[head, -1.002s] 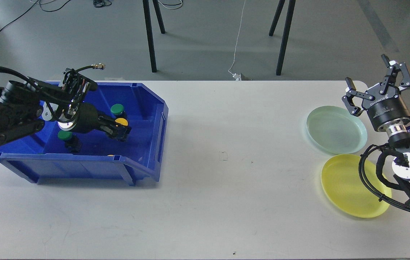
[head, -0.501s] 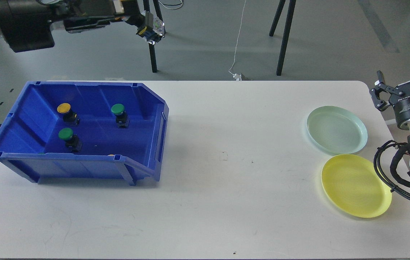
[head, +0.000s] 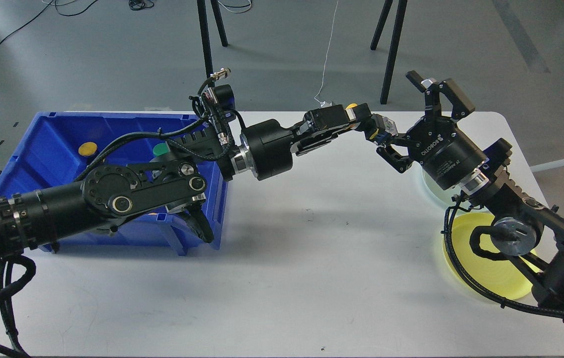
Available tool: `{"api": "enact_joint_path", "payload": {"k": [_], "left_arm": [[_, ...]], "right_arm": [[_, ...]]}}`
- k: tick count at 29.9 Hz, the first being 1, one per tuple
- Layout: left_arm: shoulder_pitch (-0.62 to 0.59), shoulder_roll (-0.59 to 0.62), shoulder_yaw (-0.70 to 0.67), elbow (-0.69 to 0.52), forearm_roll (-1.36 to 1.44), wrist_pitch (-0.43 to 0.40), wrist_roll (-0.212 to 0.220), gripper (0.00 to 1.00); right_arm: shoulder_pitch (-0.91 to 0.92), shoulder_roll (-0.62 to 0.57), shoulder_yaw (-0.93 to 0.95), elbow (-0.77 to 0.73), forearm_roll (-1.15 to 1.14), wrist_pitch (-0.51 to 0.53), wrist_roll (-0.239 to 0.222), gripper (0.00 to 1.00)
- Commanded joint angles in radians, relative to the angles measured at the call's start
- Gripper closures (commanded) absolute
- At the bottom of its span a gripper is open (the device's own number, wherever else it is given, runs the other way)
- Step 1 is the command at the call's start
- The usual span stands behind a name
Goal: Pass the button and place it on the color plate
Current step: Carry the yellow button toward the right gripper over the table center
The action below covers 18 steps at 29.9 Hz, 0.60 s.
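2 buttons [head: 87, 148] visible in bin [head: 23, 164]; left gripper [head: 361, 122] pinches 1, seemingly yellow; right gripper [head: 413, 117] spread.

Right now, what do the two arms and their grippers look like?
Both arms are matte black, built of cylindrical segments with silver joint rings and looping black cables. The right gripper has white lettering on its round body and angular linkage fingers. The left gripper is slimmer.

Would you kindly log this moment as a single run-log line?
phase: handover | left tool: shut on yellow button | right tool: open, at the button | yellow plate: no button visible | blue bin: buttons remain
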Motion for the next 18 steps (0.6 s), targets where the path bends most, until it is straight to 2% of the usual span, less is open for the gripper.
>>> {"api": "enact_joint_path", "payload": {"k": [1, 13, 16, 18], "left_arm": [[0.005, -0.001, -0.006, 0.001, 0.007, -0.003, 0.0, 0.93], [0.02, 0.002, -0.029, -0.001, 0.007, -0.003, 0.0, 0.94], [0.02, 0.002, -0.029, -0.001, 0.007, -0.003, 0.0, 0.94], [0.02, 0.002, -0.031, -0.001, 0.007, -0.003, 0.0, 0.94]], "right_arm": [[-0.012, 0.013, -0.043, 0.036, -0.045, -0.044, 0.0, 0.02], [-0.068, 0.016, -0.025, 0.09, -0.042, -0.073, 0.021, 0.04], [-0.087, 0.022, -0.009, 0.102, -0.042, -0.078, 0.021, 0.11], [-0.104, 0.024, 0.007, 0.116, -0.042, -0.078, 0.021, 0.23]]}}
